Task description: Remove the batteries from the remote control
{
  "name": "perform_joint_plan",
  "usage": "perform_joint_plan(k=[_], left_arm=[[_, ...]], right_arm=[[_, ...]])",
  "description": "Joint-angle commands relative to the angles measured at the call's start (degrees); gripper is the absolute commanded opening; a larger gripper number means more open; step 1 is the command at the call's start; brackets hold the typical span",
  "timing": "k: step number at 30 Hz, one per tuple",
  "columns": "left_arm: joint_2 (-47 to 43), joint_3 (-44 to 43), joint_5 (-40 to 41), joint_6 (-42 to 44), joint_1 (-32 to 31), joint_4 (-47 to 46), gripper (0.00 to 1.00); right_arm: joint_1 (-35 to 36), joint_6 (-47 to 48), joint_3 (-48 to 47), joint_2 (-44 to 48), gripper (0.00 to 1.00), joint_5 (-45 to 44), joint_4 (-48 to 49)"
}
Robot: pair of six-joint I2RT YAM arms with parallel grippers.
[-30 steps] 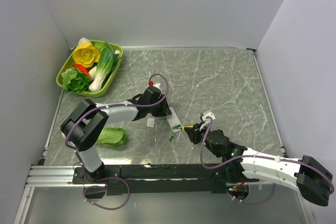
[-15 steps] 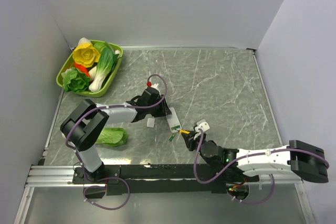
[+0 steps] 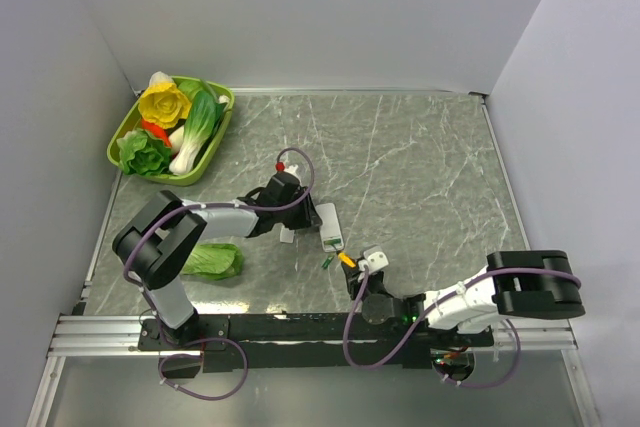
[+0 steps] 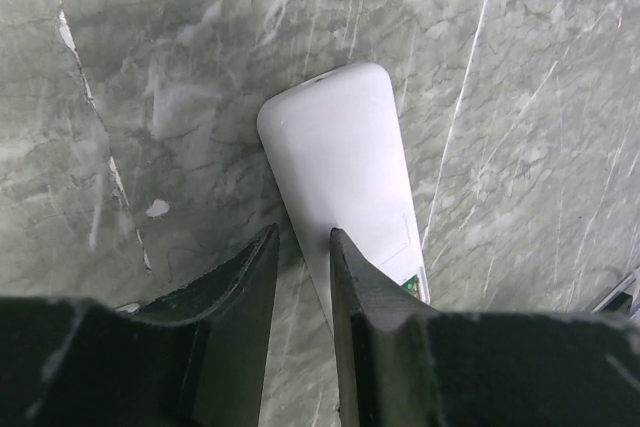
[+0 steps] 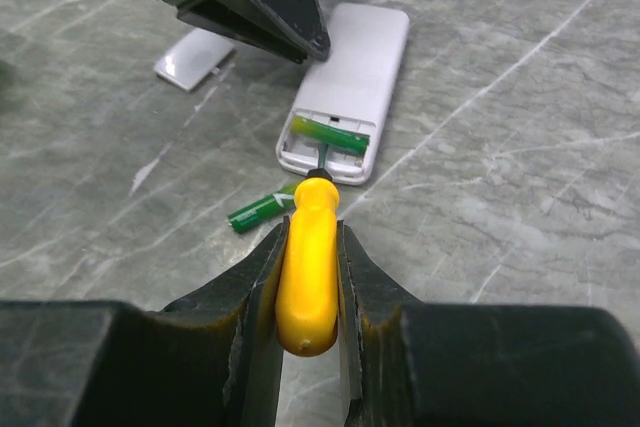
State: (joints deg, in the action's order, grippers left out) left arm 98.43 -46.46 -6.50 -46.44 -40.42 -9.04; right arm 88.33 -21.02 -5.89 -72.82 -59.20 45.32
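The white remote control [image 3: 328,226] lies back-up on the table, its battery bay open at the near end. One green battery [image 5: 330,133] sits in the bay; the other [image 5: 262,209] lies loose on the table beside it [image 3: 327,263]. My left gripper [image 4: 302,242] stands over the remote's [image 4: 340,167] left edge, jaws a narrow gap apart, gripping nothing. My right gripper [image 5: 310,237] is shut on the yellow-handled screwdriver [image 5: 310,277], whose tip reaches into the bay. In the top view the right gripper [image 3: 352,265] is just near-right of the remote.
The small white cover piece [image 3: 288,235] lies left of the remote, also in the right wrist view [image 5: 195,57]. A green leafy vegetable [image 3: 213,260] lies near the left arm's base. A green basket [image 3: 122,137] of vegetables stands at the back left.
My right arm has swung its elbow left and away from the near edge, and its gripper with the screwdriver has slid a little nearer and left. The left gripper shifted slightly nearer on the remote.
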Motion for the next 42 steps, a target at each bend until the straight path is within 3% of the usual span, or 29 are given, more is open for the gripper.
perform_joint_plan(k=[1, 12, 20, 28, 32, 42], left_arm=[[0.88, 0.75, 0.96, 0.73, 0.08, 3.06, 0.33], [1.67, 0.4, 0.44, -0.15, 0.08, 2.18, 0.33], [1.59, -0.21, 0.35, -0.23, 0.08, 2.36, 0.33], [2.2, -0.48, -1.23, -1.03, -0.01, 1.04, 0.33], [1.33, 0.14, -1.14, -1.29, -0.01, 0.43, 0.33], [0.45, 1.28, -1.14, -2.08, -0.01, -0.19, 0.33]], right_arm=[[0.87, -2.53, 0.62, -1.37, 0.0, -2.24, -2.42], [1.58, -6.58, 2.55, -1.27, 0.0, -4.43, -4.28], [0.79, 4.48, 4.48, -9.27, 0.0, -2.51, 17.66], [-1.76, 6.33, 3.69, -6.46, 0.0, 3.12, 16.9], [-2.99, 9.32, 4.4, -7.43, 0.0, 5.14, 22.09], [-8.26, 13.36, 1.5, -8.48, 0.0, 11.74, 24.11]])
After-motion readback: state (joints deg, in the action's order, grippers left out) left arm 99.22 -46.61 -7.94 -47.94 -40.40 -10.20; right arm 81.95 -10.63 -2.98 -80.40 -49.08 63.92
